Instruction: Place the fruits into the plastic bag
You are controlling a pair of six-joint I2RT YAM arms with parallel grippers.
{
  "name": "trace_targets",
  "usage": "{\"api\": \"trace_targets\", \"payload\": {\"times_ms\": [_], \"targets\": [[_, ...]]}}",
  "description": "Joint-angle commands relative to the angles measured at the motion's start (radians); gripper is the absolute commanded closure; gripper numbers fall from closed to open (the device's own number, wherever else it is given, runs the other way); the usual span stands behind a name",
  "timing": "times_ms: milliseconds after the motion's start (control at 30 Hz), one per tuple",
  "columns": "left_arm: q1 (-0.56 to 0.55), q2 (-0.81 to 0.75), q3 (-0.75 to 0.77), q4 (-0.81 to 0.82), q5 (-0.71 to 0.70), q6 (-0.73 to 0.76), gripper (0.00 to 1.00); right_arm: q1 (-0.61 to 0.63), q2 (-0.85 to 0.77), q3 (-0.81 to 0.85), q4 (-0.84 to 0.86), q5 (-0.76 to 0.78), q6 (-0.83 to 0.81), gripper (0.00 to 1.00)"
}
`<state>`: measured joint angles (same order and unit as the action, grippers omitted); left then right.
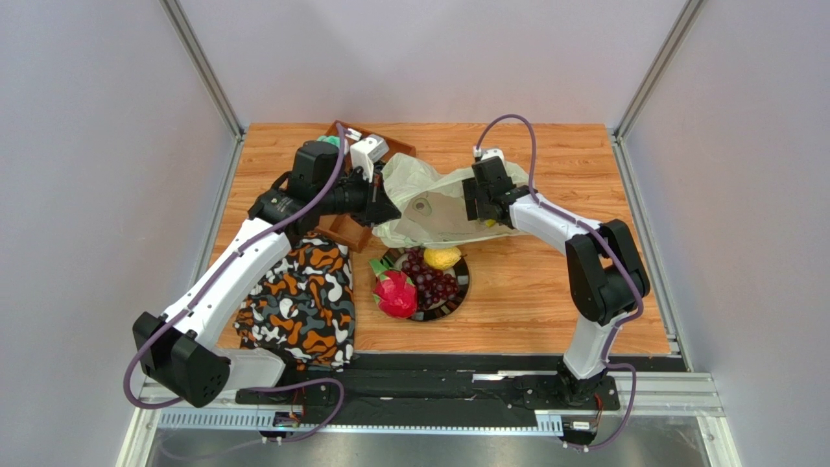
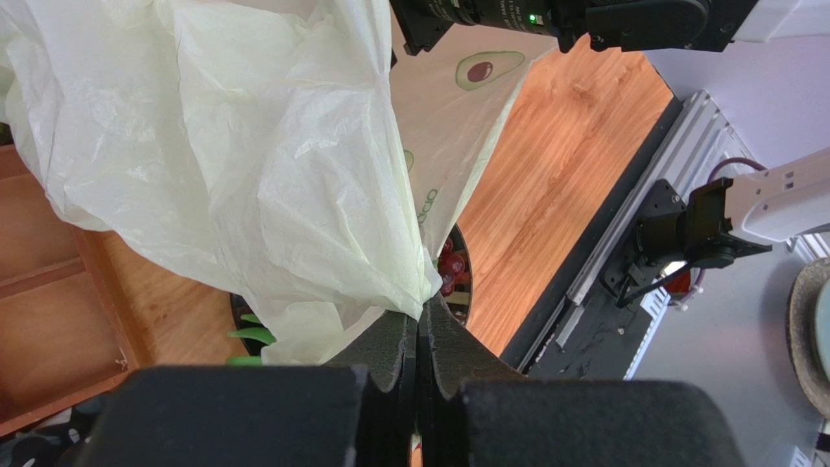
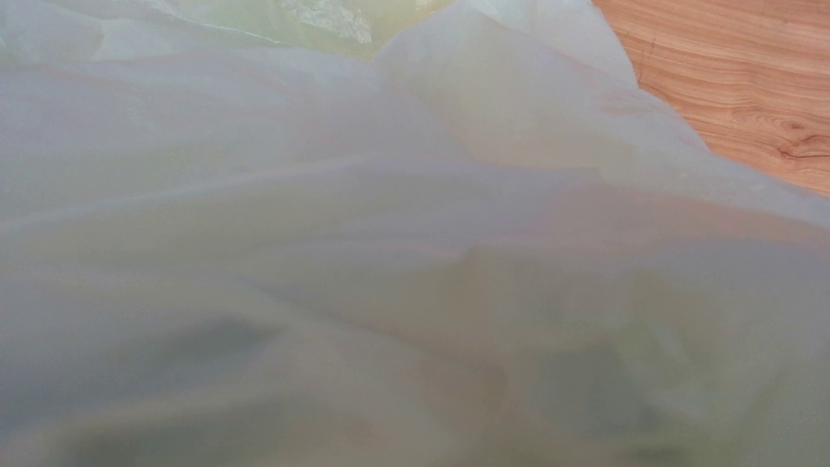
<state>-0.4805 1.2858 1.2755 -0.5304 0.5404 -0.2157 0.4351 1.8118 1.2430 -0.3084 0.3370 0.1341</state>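
The pale yellow-green plastic bag (image 1: pixel 429 199) lies crumpled at the table's middle back. My left gripper (image 1: pixel 390 209) is shut on its left edge; the left wrist view shows the fingers (image 2: pixel 426 313) pressed together on a pinch of the bag (image 2: pixel 244 146). My right gripper (image 1: pixel 487 206) is at the bag's right side. Bag film (image 3: pixel 390 243) covers its camera, so its fingers are hidden. A small yellow bit (image 1: pixel 490 224) shows by it; I cannot tell if it is the banana. The dragon fruit (image 1: pixel 395 294), grape bunch (image 1: pixel 436 282) and round yellow fruit (image 1: pixel 442 258) lie on a black plate (image 1: pixel 462 292).
A wooden tray (image 1: pixel 343 232) stands at the back left under my left arm, with a teal rolled cloth (image 1: pixel 334 143) in it. The orange-black-white patterned cloth (image 1: pixel 297 302) lies at the front left. The plate sits just in front of the bag.
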Motion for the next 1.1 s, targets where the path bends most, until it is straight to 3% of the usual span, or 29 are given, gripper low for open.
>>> {"api": "trace_targets", "payload": {"times_ms": [0,133,367,567,800,1067], "targets": [[0.01,0.004,-0.004,0.009,0.003,0.022,1.0,-0.002,-0.052,0.03,0.003,-0.049,0.015,0.24],[0.014,0.007,-0.005,0.009,0.0,0.019,1.0,-0.002,-0.123,0.007,0.018,-0.142,0.012,0.27],[0.019,0.012,-0.007,0.01,-0.005,0.01,1.0,0.01,-0.348,-0.126,0.098,-0.49,0.036,0.28],[0.022,0.009,-0.011,0.015,-0.008,0.004,1.0,0.059,-0.46,-0.201,0.066,-0.677,-0.001,0.26],[0.022,-0.006,-0.013,0.013,-0.026,0.007,1.0,0.062,-0.641,-0.263,0.083,-0.8,-0.013,0.25],[0.022,-0.003,-0.016,0.017,-0.026,0.004,1.0,0.063,-0.668,-0.28,0.137,-0.866,0.005,0.24]]}}
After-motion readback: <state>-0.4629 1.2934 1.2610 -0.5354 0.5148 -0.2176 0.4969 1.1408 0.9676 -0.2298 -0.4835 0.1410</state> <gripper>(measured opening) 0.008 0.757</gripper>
